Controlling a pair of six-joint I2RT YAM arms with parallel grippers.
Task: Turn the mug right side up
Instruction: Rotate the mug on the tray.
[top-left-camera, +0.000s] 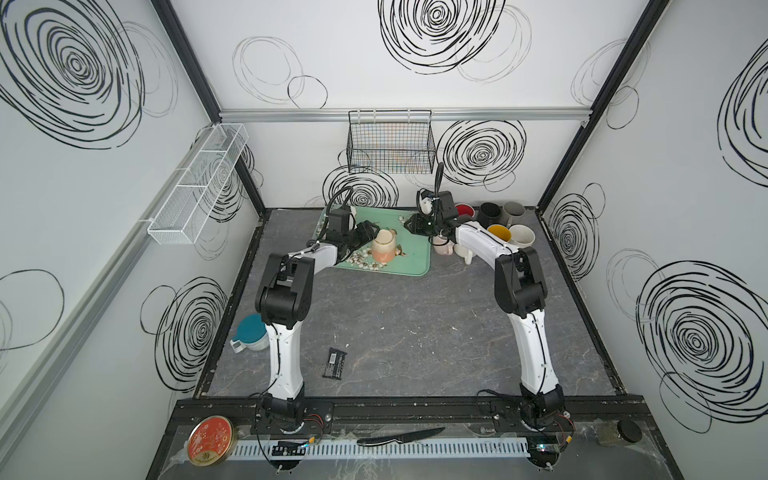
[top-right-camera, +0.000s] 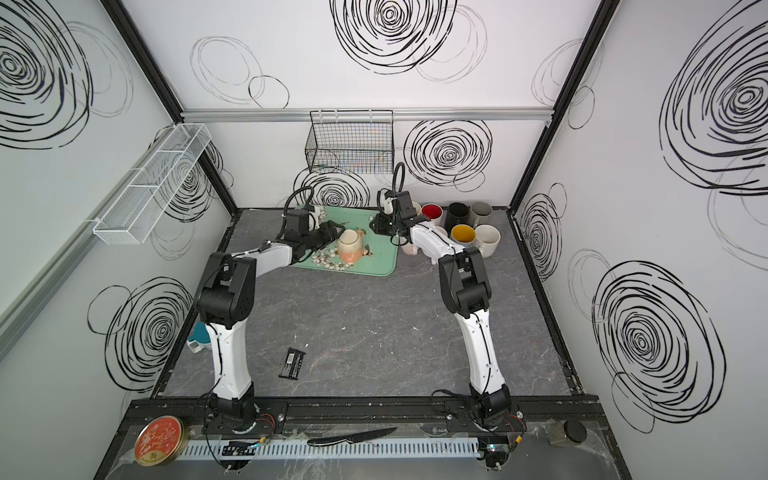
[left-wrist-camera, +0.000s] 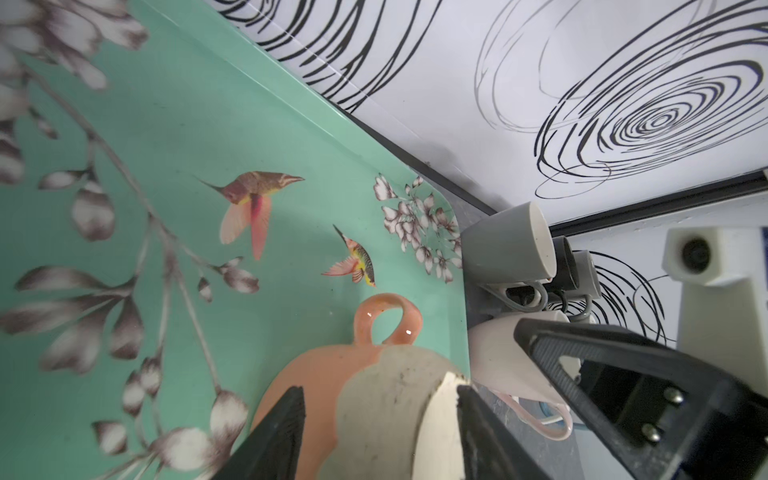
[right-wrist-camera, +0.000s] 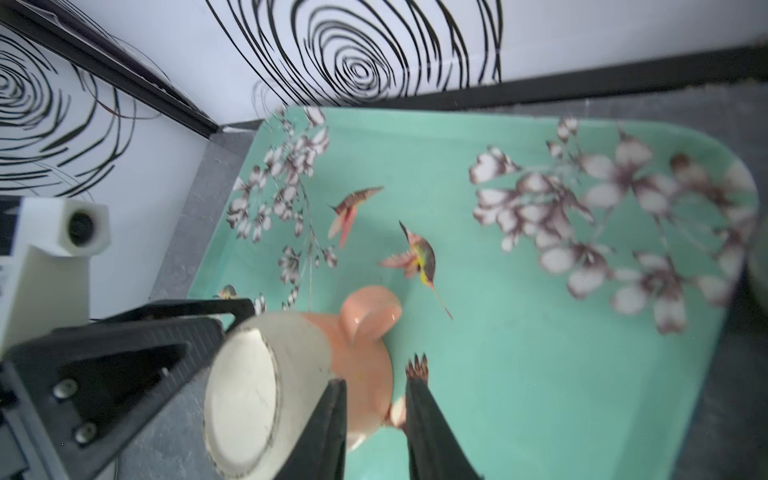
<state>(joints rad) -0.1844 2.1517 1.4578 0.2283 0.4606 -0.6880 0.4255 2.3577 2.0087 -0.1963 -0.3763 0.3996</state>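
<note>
I see left tool (left-wrist-camera: 380, 390) straddling upside-down mug (top-left-camera: 382, 249), clamp unclear; right tool (right-wrist-camera: 376, 380) apart, empty, near mug. I'd grip firmly, then roll it upright slowly.

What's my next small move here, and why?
Probably close the left gripper on the peach-and-beige ceramic mug: its fingers straddle the mug, standing base-up on the green floral tray, but no firm grip shows. The right gripper is open, empty.

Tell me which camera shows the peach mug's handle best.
Left wrist: the handle faces the camera as a full open loop. The right wrist view catches it nearly edge-on; in both top views it is a tiny nub on the mug.
</note>
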